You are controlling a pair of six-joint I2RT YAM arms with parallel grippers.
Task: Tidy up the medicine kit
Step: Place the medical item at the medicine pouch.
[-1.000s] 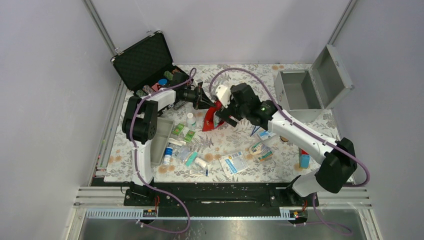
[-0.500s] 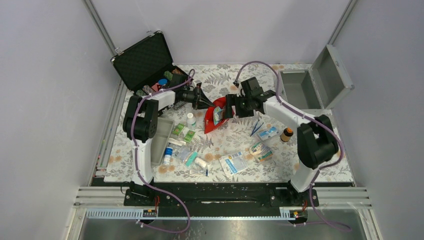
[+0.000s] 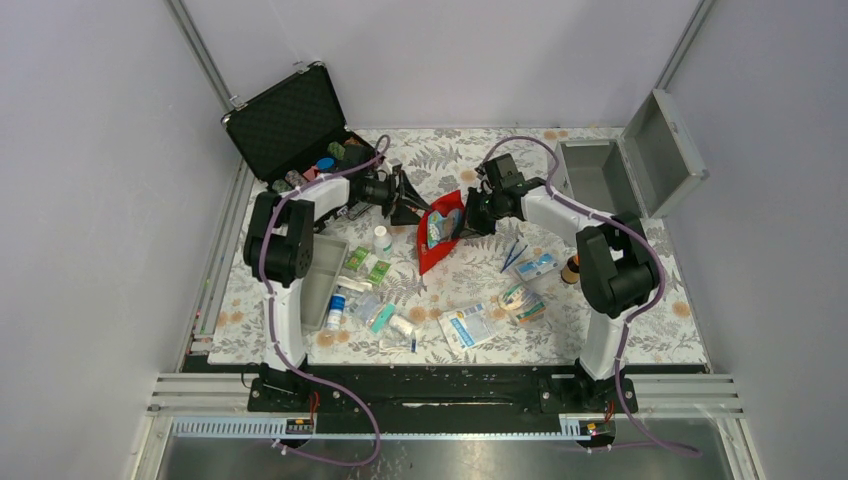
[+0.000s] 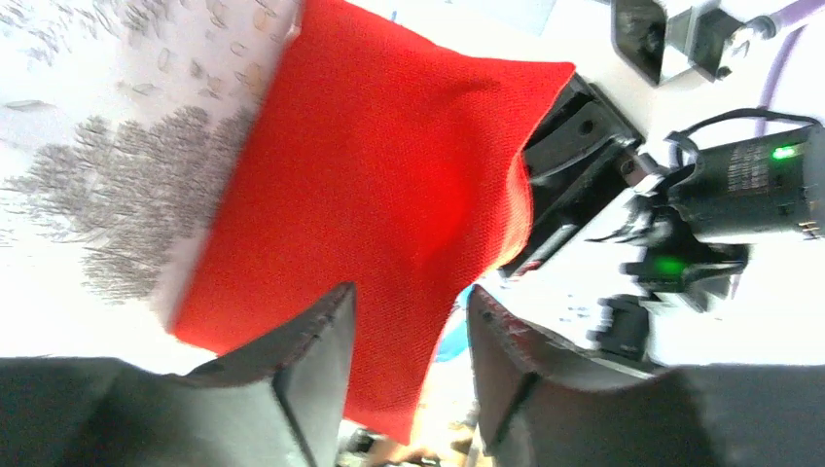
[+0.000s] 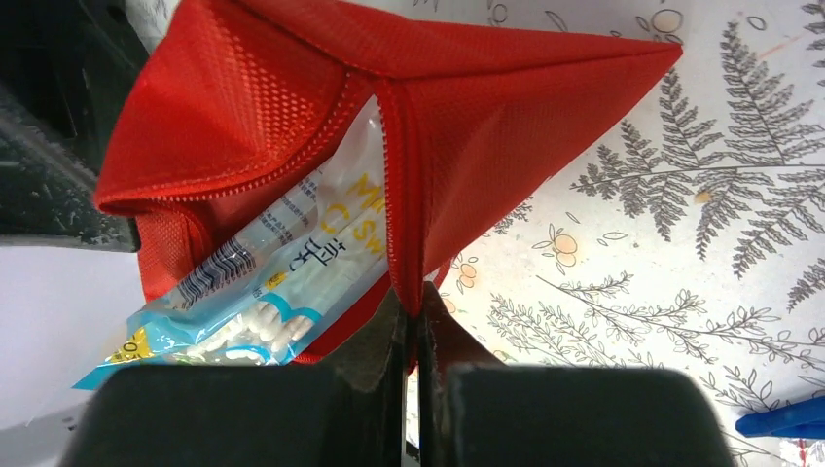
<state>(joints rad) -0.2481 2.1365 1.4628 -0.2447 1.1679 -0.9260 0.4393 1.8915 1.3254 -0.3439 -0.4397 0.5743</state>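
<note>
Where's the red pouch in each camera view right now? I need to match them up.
Top external: the red pouch lies near the picture's centre.
Left wrist: the pouch fills the middle.
Right wrist: the pouch spans the top, its edge pinched by the right gripper.
Shared landmark: the fern-print tablecloth beneath it.

Plain pale-grey walls (image 3: 90, 200) enclose a table (image 3: 670, 325) covered in fern-print cloth, edged by aluminium rails (image 3: 190, 392); the lighting is even.
</note>
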